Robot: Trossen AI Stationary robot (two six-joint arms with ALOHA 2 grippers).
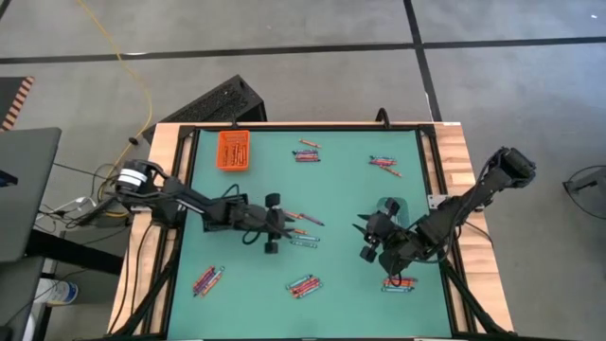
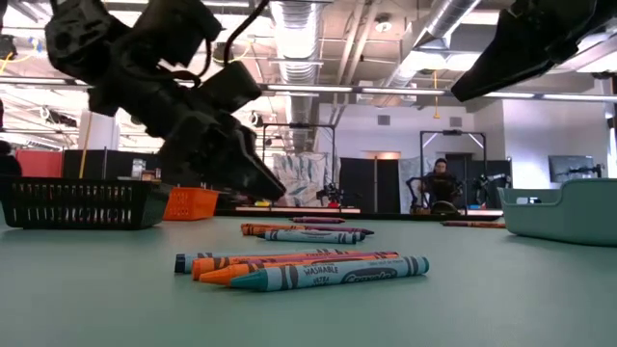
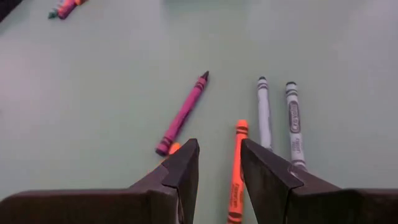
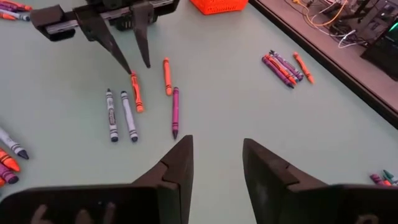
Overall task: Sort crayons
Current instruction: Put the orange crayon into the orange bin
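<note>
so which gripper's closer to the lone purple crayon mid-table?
Left. The left gripper hangs open just beside the purple crayon, over the orange crayon next to it. The right gripper sits farther off, across a bare stretch of mat, open and empty.

Bright, even light falls from the ceiling strip lights [image 2: 289, 19], leaving only soft shadows on the green tabletop [image 1: 341, 189], while in the low view the near crayons [image 2: 308, 270] are sharp and the dark arm above them is backlit and blurred.
</note>
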